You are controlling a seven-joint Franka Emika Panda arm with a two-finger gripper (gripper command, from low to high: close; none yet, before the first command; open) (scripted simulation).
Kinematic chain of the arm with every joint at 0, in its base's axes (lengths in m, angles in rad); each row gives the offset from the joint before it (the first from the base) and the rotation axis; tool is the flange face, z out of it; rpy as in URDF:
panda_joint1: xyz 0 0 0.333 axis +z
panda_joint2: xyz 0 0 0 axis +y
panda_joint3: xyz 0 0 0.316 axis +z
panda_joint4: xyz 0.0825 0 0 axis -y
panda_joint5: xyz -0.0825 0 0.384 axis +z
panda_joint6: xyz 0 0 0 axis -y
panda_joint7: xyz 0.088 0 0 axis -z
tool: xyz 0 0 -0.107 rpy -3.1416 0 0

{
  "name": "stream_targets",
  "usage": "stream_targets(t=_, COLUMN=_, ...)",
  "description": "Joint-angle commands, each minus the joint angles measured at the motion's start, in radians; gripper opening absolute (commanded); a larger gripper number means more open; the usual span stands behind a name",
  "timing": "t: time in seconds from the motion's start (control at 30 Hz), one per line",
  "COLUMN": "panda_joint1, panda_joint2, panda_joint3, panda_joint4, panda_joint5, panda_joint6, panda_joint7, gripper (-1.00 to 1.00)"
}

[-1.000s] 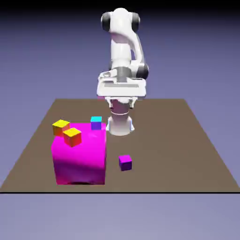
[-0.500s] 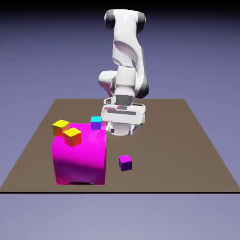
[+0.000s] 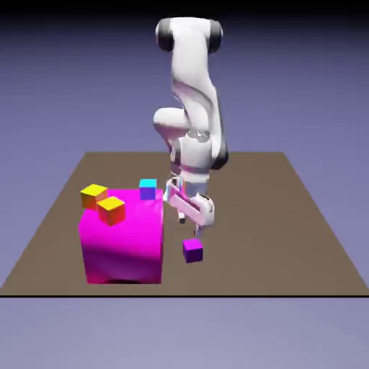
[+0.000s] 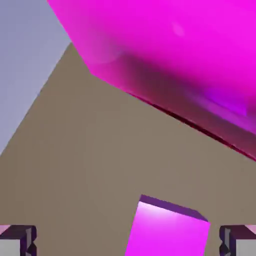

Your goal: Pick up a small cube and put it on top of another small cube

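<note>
With its jaws wide and empty, the tool [image 3: 189, 226] hangs just above and behind the magenta-topped small cube [image 3: 192, 251], which sits toward the tabletop's [image 3: 259, 252] front edge, so lining up, grasping, lifting and stacking all seemingly remain.

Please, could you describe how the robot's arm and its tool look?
The arm is glossy white with rounded segments and dark grey joint caps. The tool has a white, elongated body and two small fingers, with grey tips. No cable is visible.
</note>
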Motion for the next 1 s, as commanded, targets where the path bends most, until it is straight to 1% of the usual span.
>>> stream_targets(t=0.0, panda_joint1=-0.016, panda_joint2=0.016, panda_joint3=0.017, panda_joint4=0.000, panda_joint5=-0.007, panda_joint6=-0.005, panda_joint7=0.044, gripper=0.00)
stream_targets(t=0.1, panda_joint1=-0.063, panda_joint2=0.063, panda_joint3=0.067, panda_joint4=0.001, panda_joint5=-0.029, panda_joint6=-0.021, panda_joint7=0.174, gripper=0.00)
stream_targets(t=0.17, panda_joint1=-0.071, panda_joint2=0.071, panda_joint3=0.075, panda_joint4=0.001, panda_joint5=-0.032, panda_joint6=-0.024, panda_joint7=0.196, gripper=0.00)
stream_targets(t=0.63, panda_joint1=0.213, panda_joint2=0.358, panda_joint3=-0.342, panda_joint4=0.110, panda_joint5=-0.632, panda_joint6=0.113, panda_joint7=0.656, gripper=0.00)
stream_targets(t=0.67, panda_joint1=0.213, panda_joint2=0.358, panda_joint3=-0.342, panda_joint4=0.110, panda_joint5=-0.632, panda_joint6=0.113, panda_joint7=0.656, gripper=-1.00)
stream_targets(t=0.7, panda_joint1=0.213, panda_joint2=0.358, panda_joint3=-0.342, panda_joint4=0.110, panda_joint5=-0.632, panda_joint6=0.113, panda_joint7=0.656, gripper=-1.00)
stream_targets(t=0.97, panda_joint1=0.048, panda_joint2=0.192, panda_joint3=-0.100, panda_joint4=0.047, panda_joint5=-0.285, panda_joint6=0.034, panda_joint7=0.389, gripper=-1.00)
